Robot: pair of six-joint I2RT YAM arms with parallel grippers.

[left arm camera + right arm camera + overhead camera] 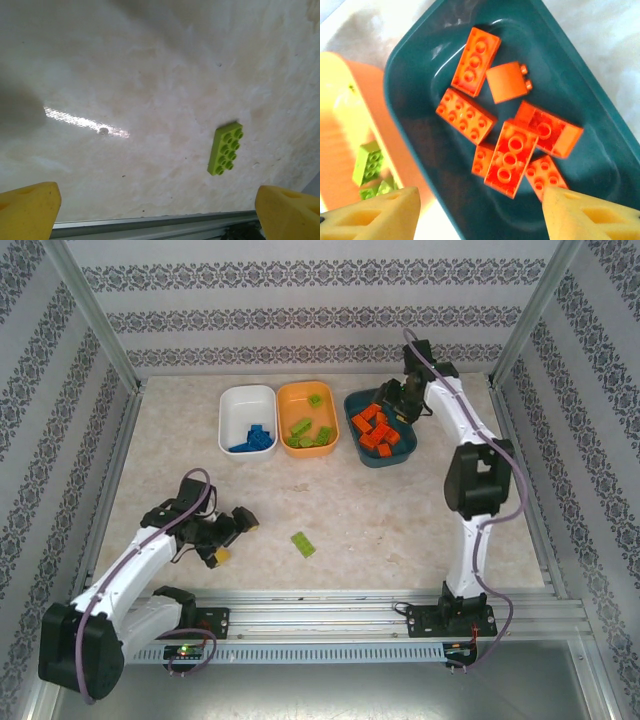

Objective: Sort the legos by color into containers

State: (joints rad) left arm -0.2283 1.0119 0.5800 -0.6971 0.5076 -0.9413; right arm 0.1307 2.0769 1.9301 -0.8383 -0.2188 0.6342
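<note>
One lime green lego (302, 544) lies alone on the table, a short way right of my left gripper (232, 537). In the left wrist view that brick (225, 148) is ahead and to the right of the open, empty gripper (160, 212). My right gripper (395, 400) hovers open over the dark teal container (385, 462). Several orange legos (465, 116) lie in the teal tub (585, 100), one blurred with its underside up (510, 157) just beyond the gripper (480, 212), touching neither finger. Blue legos (254, 438) are in the white container (245, 400), and green ones (310, 432) in the orange container (296, 400).
The three tubs stand side by side at the back of the table. Metal rails (330, 605) run along the near edge, close behind the left gripper (150, 225). Patterned walls enclose the left, right and back. The orange tub (350, 130) with green bricks (368, 162) adjoins the teal one.
</note>
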